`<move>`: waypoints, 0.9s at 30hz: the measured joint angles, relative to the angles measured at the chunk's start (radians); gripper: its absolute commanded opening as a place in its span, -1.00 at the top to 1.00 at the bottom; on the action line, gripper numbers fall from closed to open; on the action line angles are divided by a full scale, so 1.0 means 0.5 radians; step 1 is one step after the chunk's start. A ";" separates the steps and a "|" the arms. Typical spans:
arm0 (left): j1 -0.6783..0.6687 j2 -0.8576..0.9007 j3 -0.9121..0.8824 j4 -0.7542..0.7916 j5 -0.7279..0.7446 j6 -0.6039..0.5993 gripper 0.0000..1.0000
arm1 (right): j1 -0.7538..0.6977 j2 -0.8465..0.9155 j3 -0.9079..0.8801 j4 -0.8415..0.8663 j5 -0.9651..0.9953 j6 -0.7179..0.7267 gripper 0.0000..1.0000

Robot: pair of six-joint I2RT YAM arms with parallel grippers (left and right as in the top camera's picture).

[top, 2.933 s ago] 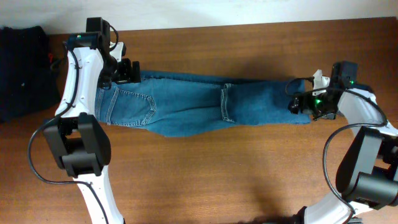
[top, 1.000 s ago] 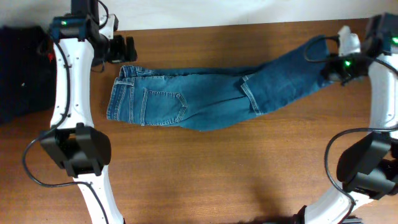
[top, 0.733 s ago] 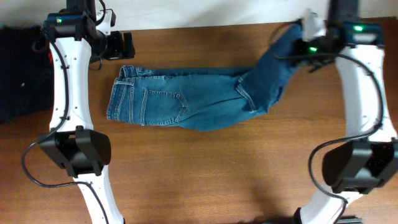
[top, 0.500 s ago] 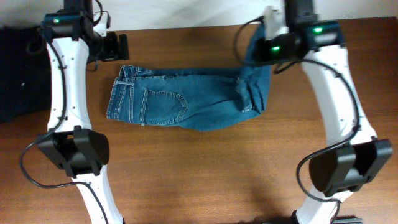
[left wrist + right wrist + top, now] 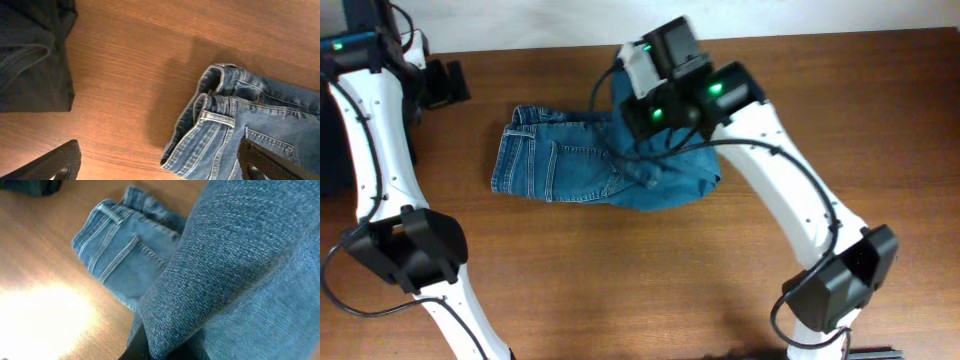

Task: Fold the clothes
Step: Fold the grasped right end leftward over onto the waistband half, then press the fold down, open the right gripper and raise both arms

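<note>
The clothes, a pair of blue denim jeans point(image 5: 560, 170), lie on the wooden table with the waist at the left. The legs are doubled over and lifted toward the waist. My right gripper point(image 5: 625, 100) is shut on the leg ends above the middle of the jeans. In the right wrist view the held denim point(image 5: 235, 255) drapes over the gripper point(image 5: 167, 347) and hides its fingertips, and the waistband point(image 5: 117, 245) lies at the upper left. My left gripper point(image 5: 445, 85) stands open beyond the waist's left corner with nothing between its fingers point(image 5: 55, 162). The waistband point(image 5: 220, 112) lies just ahead of it.
A black garment pile point(image 5: 30, 55) lies at the table's left end, beside my left gripper. The table's back edge point(image 5: 820, 32) runs close behind both arms. Bare wood point(image 5: 620, 280) stretches in front of the jeans.
My right gripper has swung from the far right to the left, carrying the leg ends over the jeans toward the waist. My left arm has drawn further left, away from the waistband.
</note>
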 measured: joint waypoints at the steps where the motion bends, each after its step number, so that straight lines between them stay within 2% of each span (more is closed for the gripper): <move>1: 0.004 0.000 0.000 -0.001 0.000 0.000 -0.99 | 0.031 0.018 0.000 0.006 0.010 -0.021 0.92; 8: 0.001 0.000 0.000 -0.005 0.001 0.001 -0.99 | 0.216 0.246 0.003 0.056 0.042 -0.123 0.92; 18: 0.001 0.000 0.000 -0.027 0.001 0.000 -0.99 | 0.440 0.657 0.003 0.426 0.058 -0.145 0.92; 27: 0.001 0.000 0.001 -0.056 0.002 0.001 -0.99 | 0.510 0.700 0.008 0.711 0.047 -0.066 0.92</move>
